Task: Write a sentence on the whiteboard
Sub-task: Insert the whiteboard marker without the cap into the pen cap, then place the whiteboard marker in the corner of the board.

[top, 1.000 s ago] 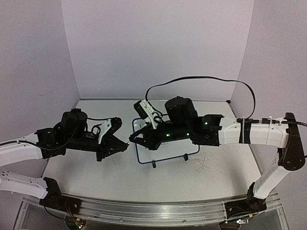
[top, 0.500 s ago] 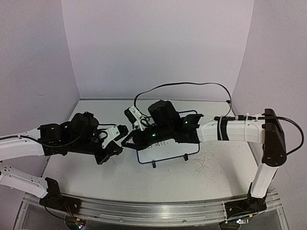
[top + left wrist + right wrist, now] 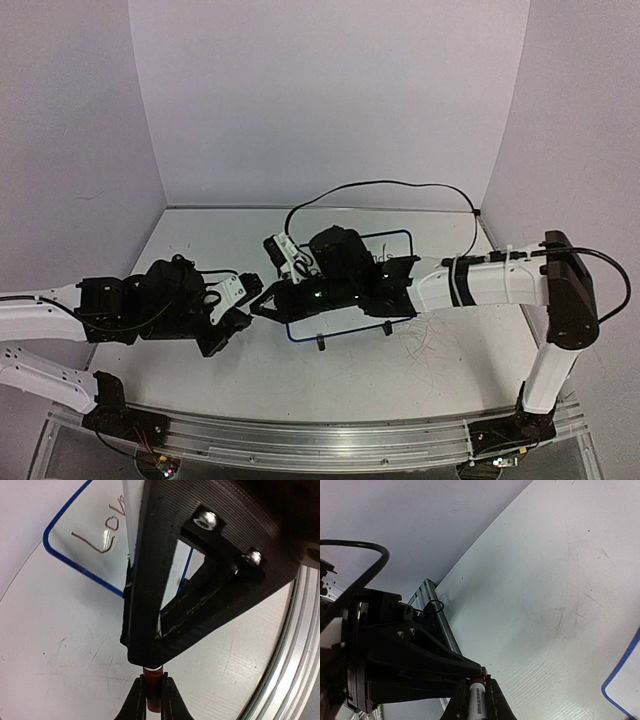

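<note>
White table [image 3: 250,375], surface scuffed, grey scribble marks [image 3: 432,340] on table's right part, aluminium rail [image 3: 330,442] along table's near edge, lavender walls [image 3: 330,100] enclosing table, white marker [image 3: 477,699] with red end above table.

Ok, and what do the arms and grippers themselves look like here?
Both arms have white links, the left arm and right arm, with black joint housings. The left gripper and right gripper have black, tapering fingers. A black cable loops over the right arm, whose wrist shows green lights.
</note>
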`<state>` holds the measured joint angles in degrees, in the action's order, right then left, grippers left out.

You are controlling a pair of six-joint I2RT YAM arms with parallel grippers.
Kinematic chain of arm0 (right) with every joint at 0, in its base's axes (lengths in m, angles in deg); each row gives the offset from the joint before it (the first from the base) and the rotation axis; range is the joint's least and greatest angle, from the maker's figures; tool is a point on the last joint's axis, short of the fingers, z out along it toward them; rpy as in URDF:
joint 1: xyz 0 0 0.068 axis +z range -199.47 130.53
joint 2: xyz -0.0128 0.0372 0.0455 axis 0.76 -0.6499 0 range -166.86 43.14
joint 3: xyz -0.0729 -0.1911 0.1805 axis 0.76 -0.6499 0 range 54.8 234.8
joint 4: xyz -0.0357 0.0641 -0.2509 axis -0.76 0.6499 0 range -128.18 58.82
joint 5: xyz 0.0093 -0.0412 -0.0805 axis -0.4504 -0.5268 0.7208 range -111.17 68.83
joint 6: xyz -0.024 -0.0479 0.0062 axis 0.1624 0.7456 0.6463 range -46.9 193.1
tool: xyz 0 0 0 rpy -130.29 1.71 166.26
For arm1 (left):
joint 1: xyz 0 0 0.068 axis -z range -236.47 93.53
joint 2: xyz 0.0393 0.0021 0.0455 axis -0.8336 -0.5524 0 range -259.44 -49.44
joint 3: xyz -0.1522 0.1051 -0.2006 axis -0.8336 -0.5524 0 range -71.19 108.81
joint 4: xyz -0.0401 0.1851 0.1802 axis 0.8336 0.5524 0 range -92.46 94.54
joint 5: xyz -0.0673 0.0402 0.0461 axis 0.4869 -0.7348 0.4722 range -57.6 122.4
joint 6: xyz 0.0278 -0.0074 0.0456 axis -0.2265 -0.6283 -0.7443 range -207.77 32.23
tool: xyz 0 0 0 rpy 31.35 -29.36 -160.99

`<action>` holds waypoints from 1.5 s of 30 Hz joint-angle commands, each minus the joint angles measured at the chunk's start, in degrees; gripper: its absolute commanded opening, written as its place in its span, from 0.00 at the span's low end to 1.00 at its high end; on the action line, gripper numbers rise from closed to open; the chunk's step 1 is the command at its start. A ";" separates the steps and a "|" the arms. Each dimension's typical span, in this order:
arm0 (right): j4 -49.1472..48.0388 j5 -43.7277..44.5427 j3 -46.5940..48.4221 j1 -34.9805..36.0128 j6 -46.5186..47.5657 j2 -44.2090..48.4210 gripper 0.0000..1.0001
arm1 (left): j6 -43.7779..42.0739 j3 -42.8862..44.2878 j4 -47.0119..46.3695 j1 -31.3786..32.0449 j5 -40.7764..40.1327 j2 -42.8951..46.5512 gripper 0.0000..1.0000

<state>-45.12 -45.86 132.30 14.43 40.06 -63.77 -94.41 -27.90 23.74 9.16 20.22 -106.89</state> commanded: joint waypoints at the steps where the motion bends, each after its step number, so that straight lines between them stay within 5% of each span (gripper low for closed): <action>1: -1.14 3.74 -4.86 0.64 2.50 8.58 0.18 | 9.24 -1.75 -22.85 1.69 -4.19 5.87 0.00; 6: -1.00 7.24 -7.49 -1.68 6.37 18.39 0.61 | 19.32 -6.49 -21.58 1.70 -10.10 11.69 0.00; 12: 0.88 20.77 -14.33 -4.98 10.97 33.39 0.88 | 30.04 -4.95 -14.20 1.40 -20.56 9.90 0.00; 15: 2.92 30.82 -17.53 -5.08 14.45 42.59 0.92 | 39.87 -3.42 -6.29 -1.81 -25.15 5.30 0.00; 20: 4.92 39.87 -21.40 -5.08 18.53 51.83 0.92 | 48.30 -7.20 -3.32 -16.25 -13.69 -0.24 0.00; 34: 10.05 46.83 -24.17 -5.05 21.26 59.77 0.94 | 52.41 -4.82 -4.40 -18.24 -10.49 -24.10 0.00; 39: 10.77 47.42 -24.32 -5.07 21.62 61.30 0.94 | 51.40 -4.60 -4.11 -18.25 -10.55 -21.01 0.38; 45: 12.93 51.65 -21.21 -5.08 23.98 64.70 0.98 | 45.91 3.05 1.97 -18.25 -16.33 -7.07 0.55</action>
<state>-33.19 1.81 108.15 9.12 61.55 -1.66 -44.35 -33.59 22.78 -8.85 8.63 -123.41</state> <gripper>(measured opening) 0.968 0.516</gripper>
